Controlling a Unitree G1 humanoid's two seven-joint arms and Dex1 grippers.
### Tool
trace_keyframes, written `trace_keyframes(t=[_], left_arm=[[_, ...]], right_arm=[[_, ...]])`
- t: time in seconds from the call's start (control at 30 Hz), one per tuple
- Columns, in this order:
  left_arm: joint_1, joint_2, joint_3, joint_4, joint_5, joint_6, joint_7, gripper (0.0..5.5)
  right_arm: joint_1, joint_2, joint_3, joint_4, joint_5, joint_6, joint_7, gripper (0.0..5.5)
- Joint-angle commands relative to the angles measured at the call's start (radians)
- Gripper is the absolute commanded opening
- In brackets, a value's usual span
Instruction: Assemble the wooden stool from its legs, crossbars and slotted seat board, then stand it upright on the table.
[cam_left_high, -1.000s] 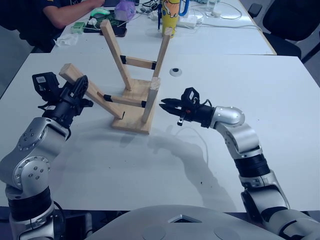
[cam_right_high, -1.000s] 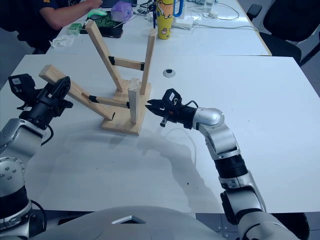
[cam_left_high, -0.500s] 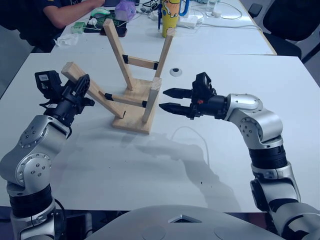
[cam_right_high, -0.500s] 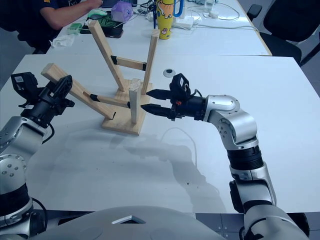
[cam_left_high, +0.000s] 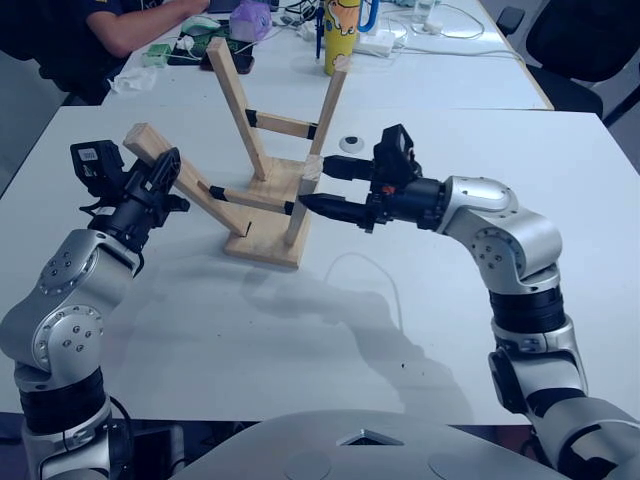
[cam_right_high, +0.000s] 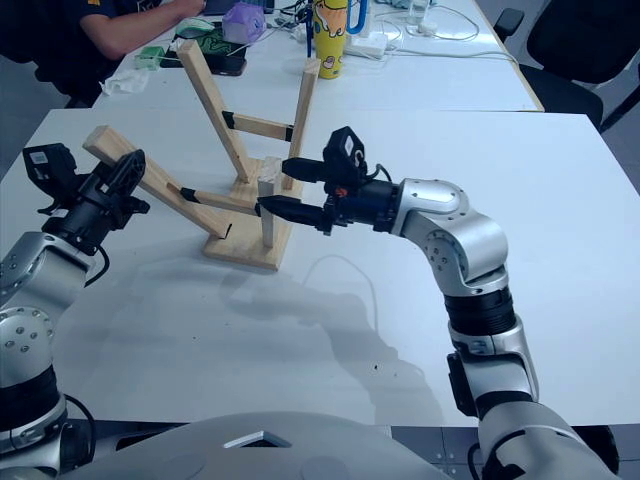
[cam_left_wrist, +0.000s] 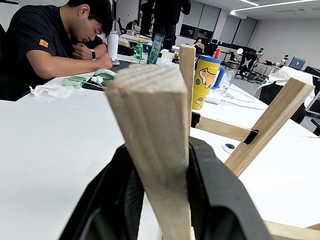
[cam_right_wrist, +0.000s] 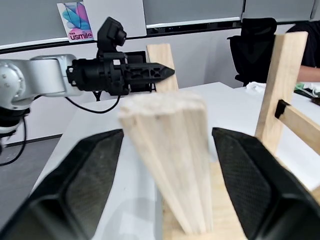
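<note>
1. Table (cam_left_high: 430, 320): the stool (cam_right_high: 243, 232) sat on it upside down, seat board (cam_left_high: 268, 238) flat on the top and legs pointing up.
2. Seat board: all four legs stood on it and both crossbars were in place. By my read the assembly was mostly done. What was left was truing up one leg, then flipping the stool upright.
3. Far legs (cam_left_high: 237, 105): they rose from the far edge of the seat board, splayed apart. The upper crossbar (cam_left_high: 283, 125) was joined between them. This pair looked finished.
4. Leaning leg (cam_left_high: 195, 195): its foot was at the near left corner of the seat board, and it was tilted hard outward, away from the board. It looked out of line with the other three, likely not fully seated. I could not see the joint itself.
5. Near right leg (cam_left_high: 298, 218): it stood up from the near right corner of the seat board, roughly straight. The lower crossbar (cam_left_high: 250, 200) tied it to the leaning leg.
6. Left gripper (cam_left_high: 160, 185): out to the left of the seat board, with its jaws clamped on the upper end of the leaning leg.
7. Right gripper (cam_left_high: 312, 185): on the right side of the seat board, with its jaws apart and straddling the top of the near right leg. There were gaps on both sides, so nothing was gripped.
8. The stool had not yet been lifted or turned over.
</note>
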Motion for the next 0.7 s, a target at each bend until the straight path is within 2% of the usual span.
trace_keyframes(t=[0.03, 0.2, 0.43, 0.7], left_arm=[[0.028, 0.004, -0.042, 0.023, 0.057, 0.07, 0.011, 1.04], [0.027, 0.001, -0.042, 0.023, 0.062, 0.069, 0.01, 1.04], [0.025, -0.001, -0.045, 0.028, 0.072, 0.066, 0.006, 1.04], [0.032, 0.001, -0.045, 0.035, 0.087, 0.062, 0.004, 1.04]], right_arm=[[-0.023, 0.035, 0.036, 0.06, -0.055, -0.048, -0.034, 3.3], [-0.035, 0.055, 0.047, 0.079, -0.073, -0.069, -0.037, 3.3], [-0.036, 0.054, 0.048, 0.065, -0.066, -0.07, -0.03, 2.32], [-0.021, 0.038, 0.028, 0.063, -0.053, -0.086, -0.005, 2.31]])
